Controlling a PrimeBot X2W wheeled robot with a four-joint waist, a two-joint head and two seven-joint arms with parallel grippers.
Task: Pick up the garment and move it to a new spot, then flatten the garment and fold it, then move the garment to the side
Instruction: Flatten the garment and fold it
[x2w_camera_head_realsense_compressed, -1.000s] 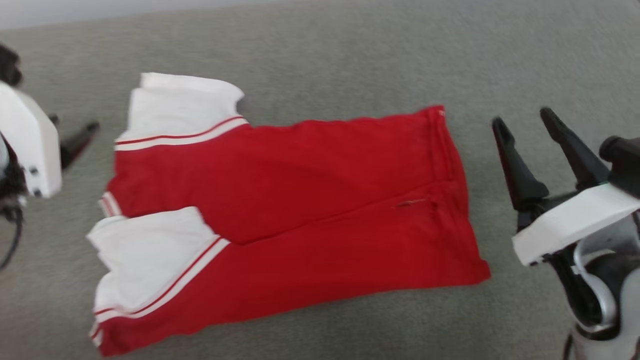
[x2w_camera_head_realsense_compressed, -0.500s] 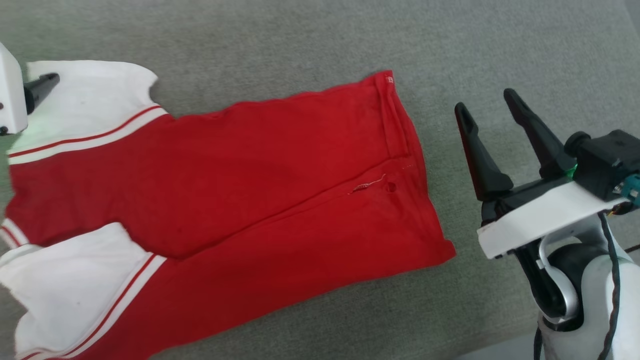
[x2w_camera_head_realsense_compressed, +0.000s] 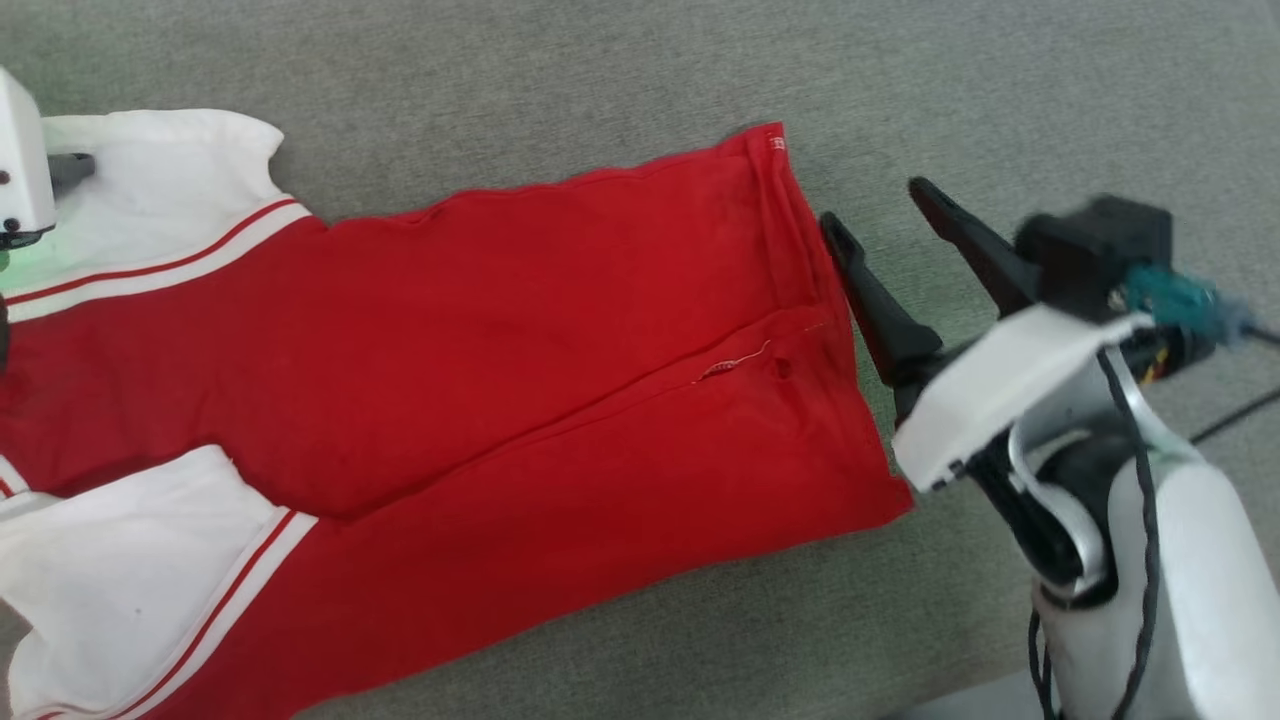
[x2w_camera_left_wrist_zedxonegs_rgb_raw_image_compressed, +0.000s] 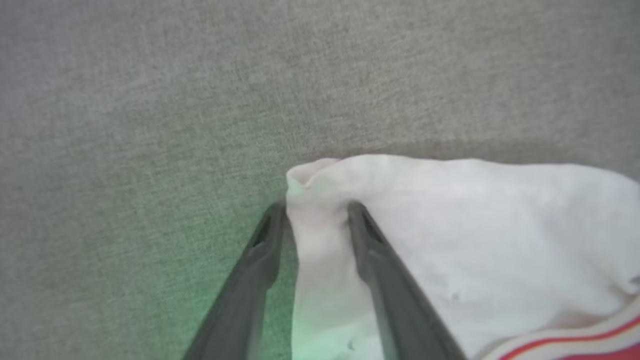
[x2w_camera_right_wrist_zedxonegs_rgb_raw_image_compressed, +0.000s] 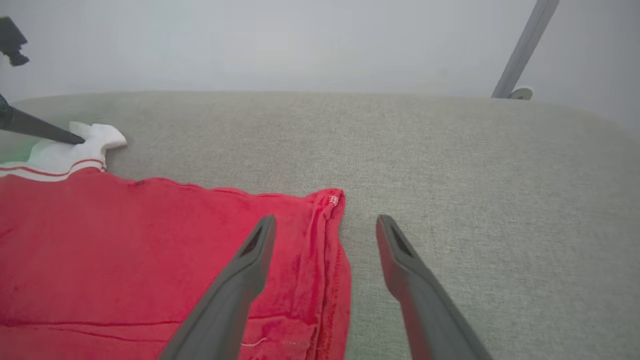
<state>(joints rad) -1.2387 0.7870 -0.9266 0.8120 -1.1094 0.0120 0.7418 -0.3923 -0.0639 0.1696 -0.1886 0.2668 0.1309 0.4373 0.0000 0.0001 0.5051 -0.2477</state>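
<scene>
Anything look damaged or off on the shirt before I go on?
Yes. The garment has a small hole near its hem end, right of centre in the head view, with a loose pale thread trailing beside it along the fold line. It looks like a torn stitch.

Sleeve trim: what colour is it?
The trim is white with a red stripe, clearest in the head view.

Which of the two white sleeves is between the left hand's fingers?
The far sleeve, top left in head view: the left hand straddles its tip. The near sleeve lies untouched.
</scene>
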